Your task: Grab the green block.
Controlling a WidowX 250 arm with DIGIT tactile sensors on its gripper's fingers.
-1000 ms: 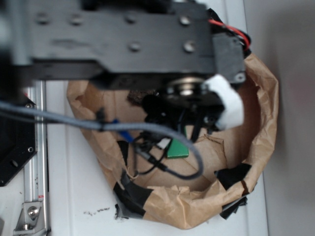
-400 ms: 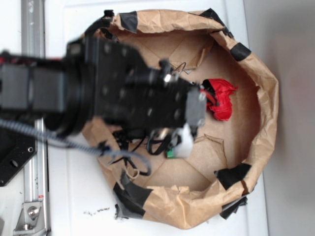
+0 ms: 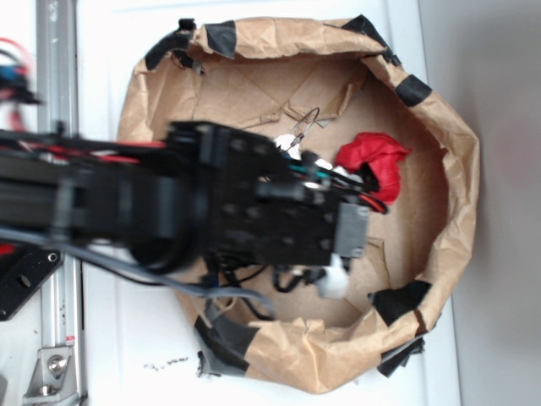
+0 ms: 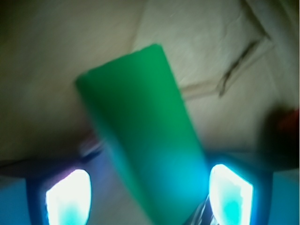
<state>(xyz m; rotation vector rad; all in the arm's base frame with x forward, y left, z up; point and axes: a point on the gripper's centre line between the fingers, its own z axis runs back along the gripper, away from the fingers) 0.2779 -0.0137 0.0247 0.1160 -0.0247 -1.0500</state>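
Green block point(image 4: 145, 136) between jaws, red lump point(image 3: 372, 162) nearby.

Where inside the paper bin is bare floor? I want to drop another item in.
Bare cardboard lies right of the red lump, toward the paper wall, and along the top flaps. The lower left is crowded by the arm and green block.

Paper bag point(image 3: 452, 161) lies open on the surface point(image 3: 127, 338), a rail point(image 3: 57, 76) along the surface's left edge. Arm point(image 3: 169, 207) reaches from the left over the bag's rim, its end inside the bag. Lump point(image 3: 372, 161) lies inside the bag, right of the arm's end; keys point(image 3: 296, 131) above it. Wrist view: block point(image 4: 140, 136) between the fingers of the claw point(image 4: 150, 197), bag floor behind.
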